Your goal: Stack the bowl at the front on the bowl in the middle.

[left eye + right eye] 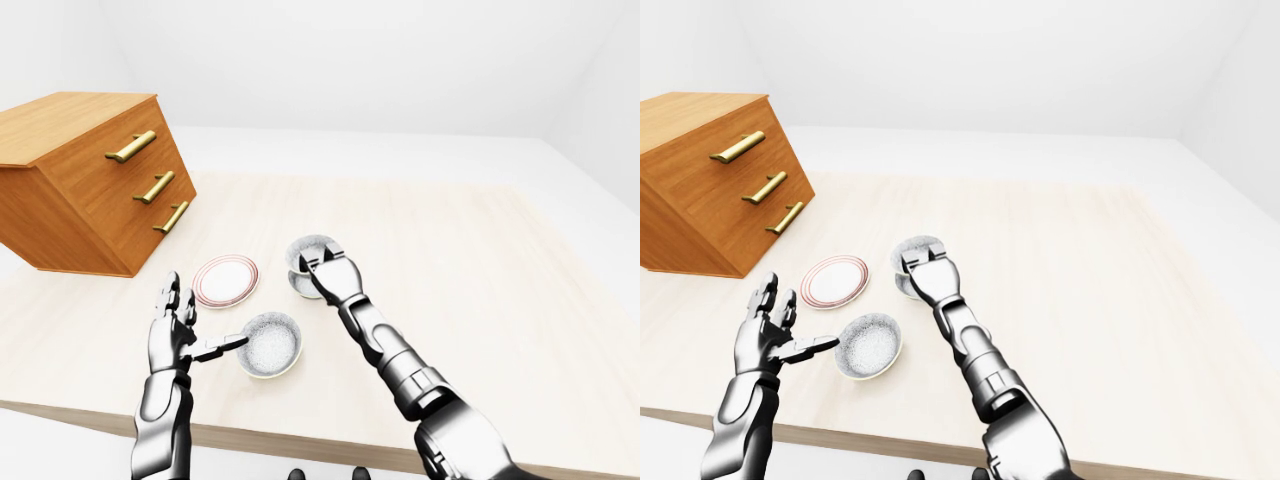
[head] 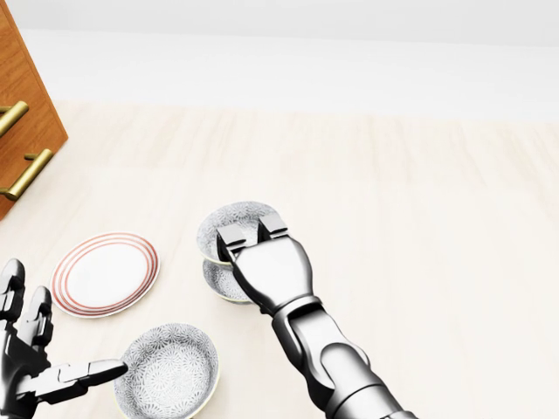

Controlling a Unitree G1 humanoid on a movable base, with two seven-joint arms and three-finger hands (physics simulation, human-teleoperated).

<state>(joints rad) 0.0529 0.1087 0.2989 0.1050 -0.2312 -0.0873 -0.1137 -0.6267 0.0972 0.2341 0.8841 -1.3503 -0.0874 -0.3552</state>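
Note:
A speckled grey bowl [image 2: 234, 218] is held at its near rim by my right hand [image 2: 251, 237], whose fingers are shut on it. It sits directly over a second like bowl [image 2: 222, 281], and only that bowl's lower side shows; whether the two touch I cannot tell. A third speckled bowl [image 2: 168, 371] stands alone at the bottom of the head view. My left hand [image 2: 39, 353] is open just to its left, thumb pointing at its rim, not touching it.
A white plate with red rings [image 2: 105, 272] lies left of the bowls. A wooden drawer chest with brass handles [image 1: 90, 180] stands at the table's left. The pale wooden table [image 1: 480, 260] stretches right; its near edge [image 1: 300, 440] runs along the bottom.

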